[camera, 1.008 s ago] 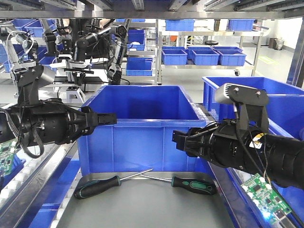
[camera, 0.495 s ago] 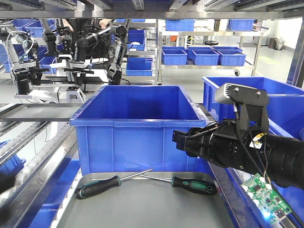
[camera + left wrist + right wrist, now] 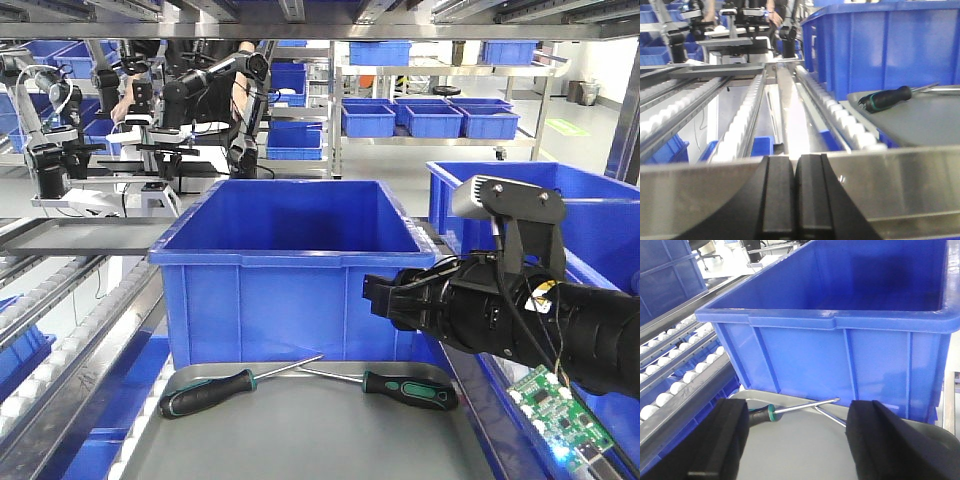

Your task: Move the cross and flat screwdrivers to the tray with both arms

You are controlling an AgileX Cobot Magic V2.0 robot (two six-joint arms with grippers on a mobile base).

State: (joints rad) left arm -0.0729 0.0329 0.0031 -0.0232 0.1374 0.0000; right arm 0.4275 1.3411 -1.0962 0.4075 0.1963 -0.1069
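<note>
Nearest to me in the front view is the grey tray (image 3: 300, 440), filling the lower middle of the frame, its rounded far corners tucked against the foot of the big blue crate (image 3: 290, 270). Both tools lie along the tray's far edge: the left screwdriver (image 3: 205, 392) at lower left, handle outward, and the right screwdriver (image 3: 408, 390) at lower right. Their thin shafts angle inward and cross just in front of the crate wall. The near part of the tray is bare grey metal, so I have open floor there.

My right hand (image 3: 368, 297) hovers at centre right of the frame, above the right screwdriver and clear of it, close beside the crate's right corner. From its wrist camera the two pads (image 3: 725, 435) stand wide apart with nothing between them; through the gap I see the left screwdriver (image 3: 760, 412) and the crossed tips.

My left hand (image 3: 794, 192) is out of the front view. Its own camera, bottom centre, shows the fingers pressed together, empty, low in front of a steel rail, with the roller conveyor (image 3: 745, 120) running away up the frame and the tray's left rim at the right edge.

Further back, the crate's rim spans mid-frame; beyond it stand shelves of smaller blue bins (image 3: 430, 118).
</note>
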